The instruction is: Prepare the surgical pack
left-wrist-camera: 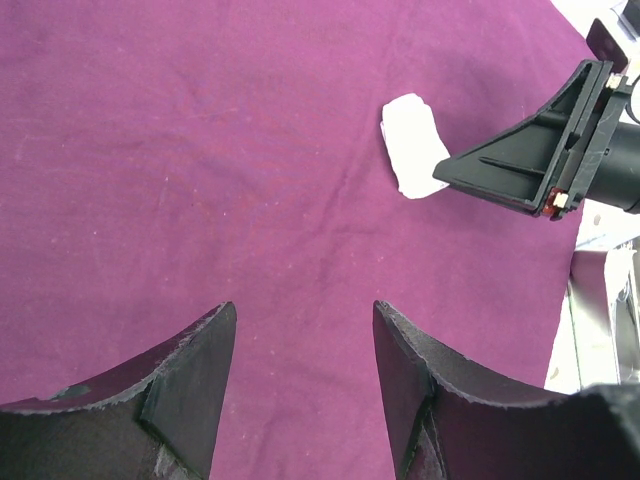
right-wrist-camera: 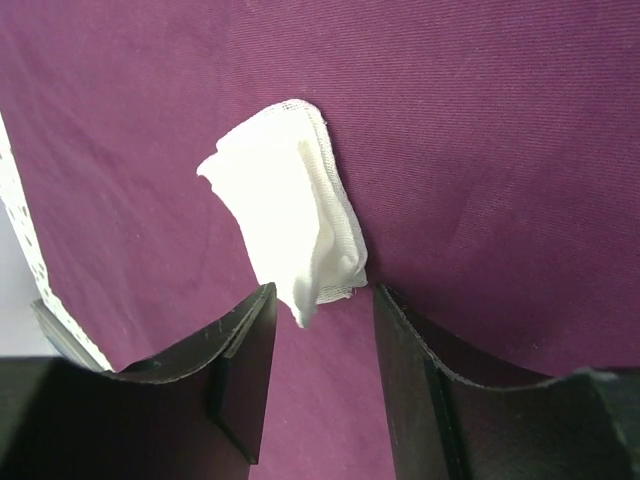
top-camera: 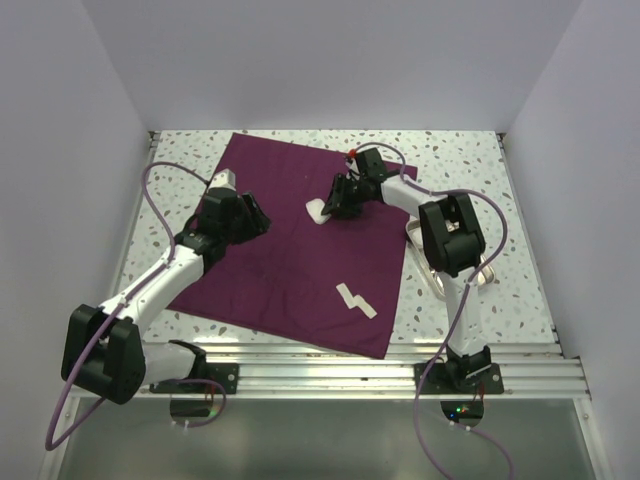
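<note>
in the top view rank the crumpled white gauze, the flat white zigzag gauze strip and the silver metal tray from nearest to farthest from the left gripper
From the left gripper:
1. Crumpled white gauze square, just to its right, near the middle of the dark purple cloth.
2. Flat white zigzag gauze strip, on the cloth's near part.
3. Silver metal tray, off the cloth on the right side.

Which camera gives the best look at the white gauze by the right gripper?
Right wrist: the gauze fills the centre, folds clear. Left wrist shows it small; the top view shows a sliver beside the right gripper.
</note>
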